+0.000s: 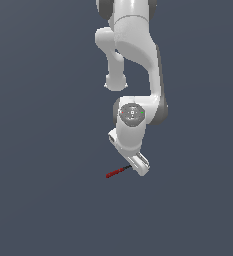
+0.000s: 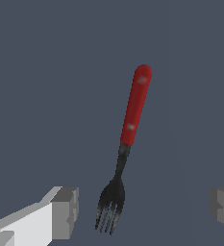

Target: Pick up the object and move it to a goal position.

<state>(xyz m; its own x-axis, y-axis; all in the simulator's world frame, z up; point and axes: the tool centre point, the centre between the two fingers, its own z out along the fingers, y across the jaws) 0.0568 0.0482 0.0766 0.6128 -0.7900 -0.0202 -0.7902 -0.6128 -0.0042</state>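
Between my gripper's (image 2: 143,206) spread fingers (image 2: 65,211) lay the fork (image 2: 135,108), black tines innermost, red handle pointing away, ungrasped. I judged I should centre over the neck before squeezing.

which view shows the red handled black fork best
The wrist view: the red-handled black fork fills the frame, tines and handle clear, lying between the open gripper fingers. The exterior view shows only a tiny red-and-black sliver beside the gripper.
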